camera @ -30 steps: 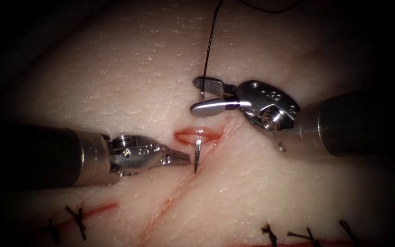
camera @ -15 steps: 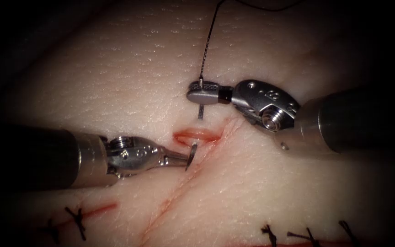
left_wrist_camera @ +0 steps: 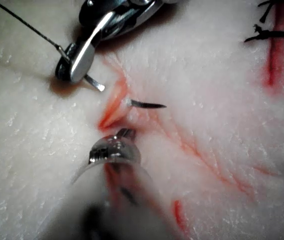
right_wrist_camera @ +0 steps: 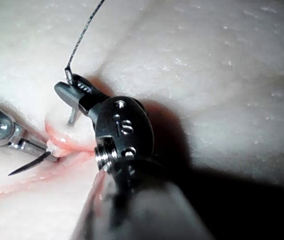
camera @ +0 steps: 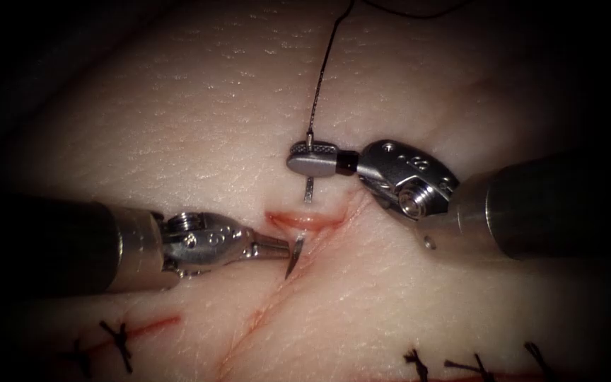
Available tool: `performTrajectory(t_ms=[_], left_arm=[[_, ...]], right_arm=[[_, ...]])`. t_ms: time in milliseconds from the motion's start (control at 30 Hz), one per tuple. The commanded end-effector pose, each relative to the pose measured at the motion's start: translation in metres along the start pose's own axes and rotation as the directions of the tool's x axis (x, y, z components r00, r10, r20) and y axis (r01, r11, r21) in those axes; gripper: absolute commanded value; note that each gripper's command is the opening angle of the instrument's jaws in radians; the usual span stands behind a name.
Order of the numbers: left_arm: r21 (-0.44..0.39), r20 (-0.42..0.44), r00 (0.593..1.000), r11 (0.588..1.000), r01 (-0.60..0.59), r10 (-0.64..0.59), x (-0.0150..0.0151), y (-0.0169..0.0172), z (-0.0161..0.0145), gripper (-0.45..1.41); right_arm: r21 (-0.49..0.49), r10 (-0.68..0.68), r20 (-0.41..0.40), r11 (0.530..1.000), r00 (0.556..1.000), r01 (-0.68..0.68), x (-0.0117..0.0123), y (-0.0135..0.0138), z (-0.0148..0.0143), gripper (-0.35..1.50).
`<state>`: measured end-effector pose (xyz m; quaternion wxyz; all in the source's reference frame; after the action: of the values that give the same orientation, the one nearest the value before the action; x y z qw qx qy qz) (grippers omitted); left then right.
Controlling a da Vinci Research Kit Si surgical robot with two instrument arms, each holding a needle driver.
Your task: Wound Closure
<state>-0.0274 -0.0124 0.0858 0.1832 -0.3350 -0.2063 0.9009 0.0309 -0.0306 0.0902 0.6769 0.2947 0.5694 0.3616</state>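
Left needle driver (camera: 277, 247) sits in the lower left of the endoscope frame, its jaws closed on nothing, beside the needle (camera: 294, 257) just behind the point. That sharp end juts out of the tissue (camera: 199, 127) on the near side of the cut (camera: 304, 221), pointing down and left. I see the same thing from the right wrist camera: the left tool (right_wrist_camera: 29, 146) behind the needle (right_wrist_camera: 30, 164) beside the red lip of the wound.

Further back, right of centre, my right needle driver (camera: 312, 158) is clamped on the needle's tail end, close to where the thread (camera: 317, 85) joins it. A short stub of needle (camera: 308, 189) shows below its jaws, entering the tissue on the far side of the cut. So the needle's middle is buried under the wound and only the right tool holds an end. The thread runs up from there to the top edge of the frame.

Along the bottom edge I can make out finished stitches (camera: 118, 339) on other cuts.

My worry would be having both tools gripping one curved needle. If I pull with the left while the right holds fast, I judge the needle could bend or tear the thin bridge of tissue. A left grip would also be very near the point, so it could slip or blunt it.
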Motion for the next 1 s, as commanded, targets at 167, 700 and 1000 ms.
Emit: performTrajectory(t_ms=[167,700,1000], left_arm=[[-0.001,0.000,1.000,1.000,-0.005,0.005,-0.0001,0.0001,0.0010,-0.32],[0.015,0.003,0.999,0.999,-0.032,0.032,0.0000,0.0002,0.0008,-0.30],[0.055,-0.016,0.979,0.978,-0.201,0.202,0.0005,0.0002,0.0001,-0.25]], right_arm=[[0.027,0.039,0.015,0.999,0.999,-0.040,-0.0013,-0.0002,0.0008,-0.35],[0.052,0.103,-0.009,0.993,0.995,-0.103,-0.0026,-0.0005,0.0009,-0.35],[-0.009,0.049,-0.122,0.999,0.991,-0.051,-0.0003,0.0031,-0.0005,1.26]])
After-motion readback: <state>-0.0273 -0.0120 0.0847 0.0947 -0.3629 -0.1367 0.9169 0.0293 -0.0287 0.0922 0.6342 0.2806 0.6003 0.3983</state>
